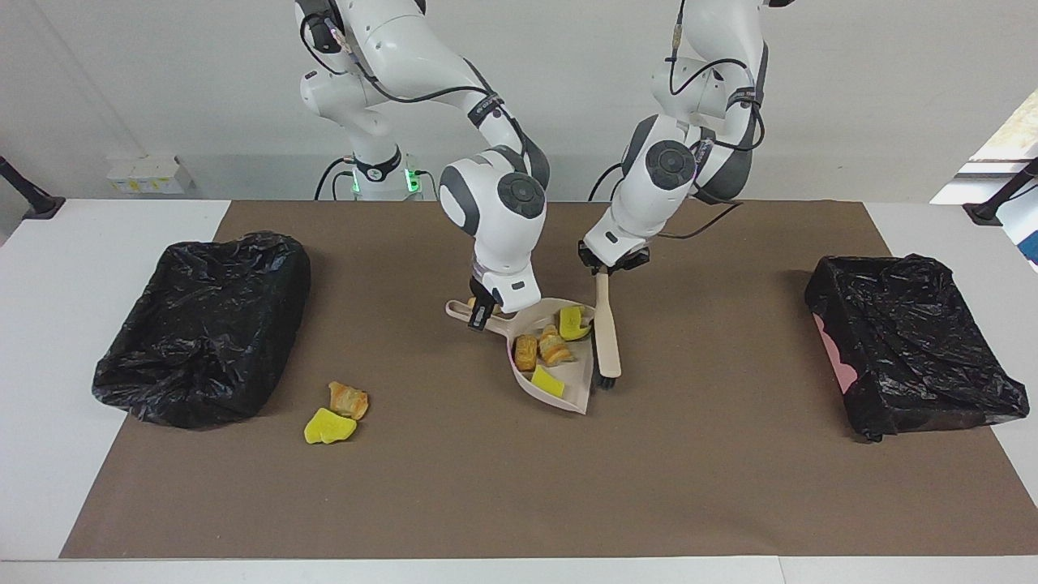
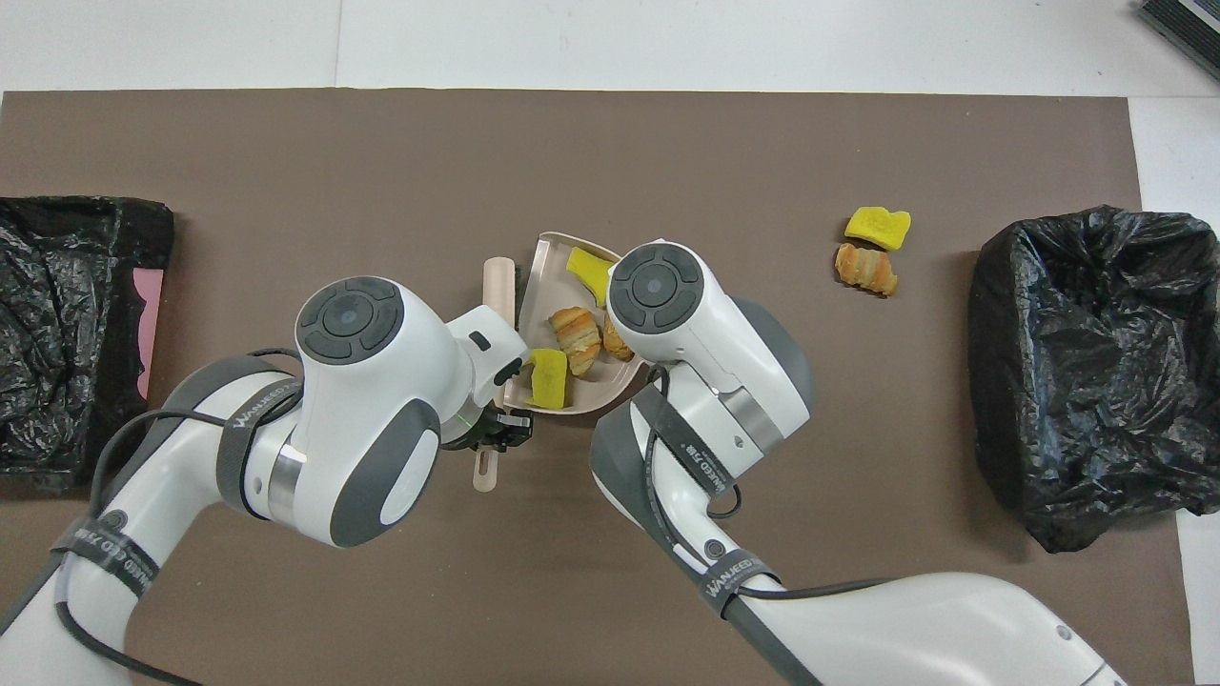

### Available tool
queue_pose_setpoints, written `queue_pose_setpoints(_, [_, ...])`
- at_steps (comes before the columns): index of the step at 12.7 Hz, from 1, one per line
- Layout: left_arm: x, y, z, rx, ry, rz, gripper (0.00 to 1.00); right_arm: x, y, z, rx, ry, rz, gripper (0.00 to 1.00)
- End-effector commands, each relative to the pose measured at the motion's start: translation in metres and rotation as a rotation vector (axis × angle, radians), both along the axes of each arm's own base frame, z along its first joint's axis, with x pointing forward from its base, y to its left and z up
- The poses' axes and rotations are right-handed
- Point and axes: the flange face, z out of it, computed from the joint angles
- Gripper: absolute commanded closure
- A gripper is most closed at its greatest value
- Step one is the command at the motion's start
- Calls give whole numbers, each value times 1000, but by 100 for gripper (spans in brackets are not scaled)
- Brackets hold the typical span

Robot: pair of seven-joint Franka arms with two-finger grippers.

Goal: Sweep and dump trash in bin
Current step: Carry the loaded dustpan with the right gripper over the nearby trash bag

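Two black-lined bins sit at mid-left [image 1: 203,324] and mid-right [image 1: 912,341] of the facing view, ready for dumping. Between them, center frame, we see the beige dustpan [image 1: 568,389] w/ four trash pieces [image 1: 545,349] already inside; two more, one yellow [image 1: 328,427] and one orange-brown [image 1: 349,399], lie lower left near a bin, unswept. Right gripper [image 1: 480,312] is clamped on the pan's handle, prob. to steady it. Left gripper [image 1: 612,261] is closed on the brush [image 1: 606,341], which hangs just beside the pan's edge, bristles down, clear of the load.
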Motion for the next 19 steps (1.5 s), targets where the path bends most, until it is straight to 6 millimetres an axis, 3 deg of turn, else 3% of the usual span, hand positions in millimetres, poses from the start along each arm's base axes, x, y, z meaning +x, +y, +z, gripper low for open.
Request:
queue_pose_setpoints(1, [-7, 2, 8, 82, -20, 98, 100, 16, -18, 28, 42, -40, -26, 100])
queue_pose_setpoints(5, [-39, -9, 3, 130, -27, 144, 100, 38, -68, 54, 53, -48, 14, 100])
queue_pose_setpoints(8, [-52, -17, 3, 125, -43, 159, 100, 52, -123, 73, 46, -21, 79, 100])
queue_pose_setpoints(12, [-142, -40, -16, 102, -98, 114, 100, 62, -186, 83, 37, 25, 132, 100])
queue_pose_setpoints(16, [-223, -80, -31, 122, -91, 70, 100, 73, -269, 89, 39, 52, 181, 100])
queue_pose_setpoints(19, [-254, -96, -38, 69, -7, 92, 100, 75, -315, 97, 23, 70, 210, 100])
